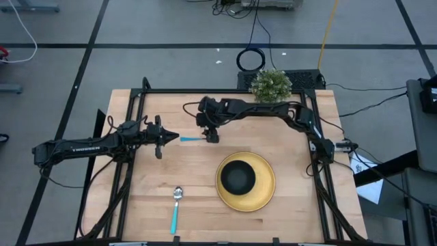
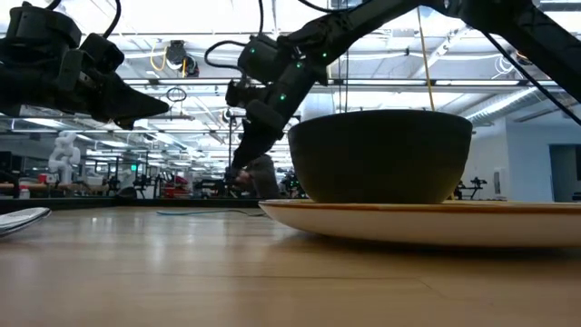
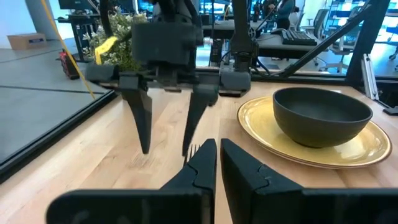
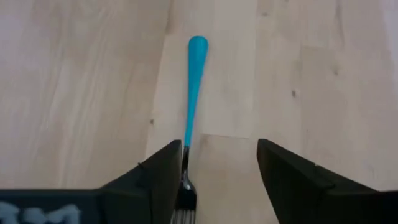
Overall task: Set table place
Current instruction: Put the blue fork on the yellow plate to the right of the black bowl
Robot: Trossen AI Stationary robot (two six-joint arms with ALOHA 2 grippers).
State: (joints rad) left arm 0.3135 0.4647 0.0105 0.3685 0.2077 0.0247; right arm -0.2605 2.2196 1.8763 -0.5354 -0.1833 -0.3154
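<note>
A fork (image 1: 193, 139) with a turquoise handle (image 4: 194, 81) lies flat on the table (image 1: 157, 178) at mid-left. Its tine end (image 4: 184, 202) lies below the open fingers of my right gripper (image 4: 217, 168), which slants down over it from the far right. My left gripper (image 1: 174, 137) hovers level and shut just left of the handle's free end, touching nothing. A turquoise-handled spoon (image 1: 176, 208) lies near the front edge. The black bowl (image 1: 239, 178) stands in the yellow plate (image 1: 268, 195) to the spoon's right. My right gripper hovers open above the fork, fingers slanting down. The neck lies well below the fingers; they do not touch. The fork rests on the table.
A small green potted plant (image 1: 270, 85) stands at the table's far edge, behind my right arm. Black frame rails (image 1: 136, 102) run along the table's sides. Bare wood lies between the spoon and the fork.
</note>
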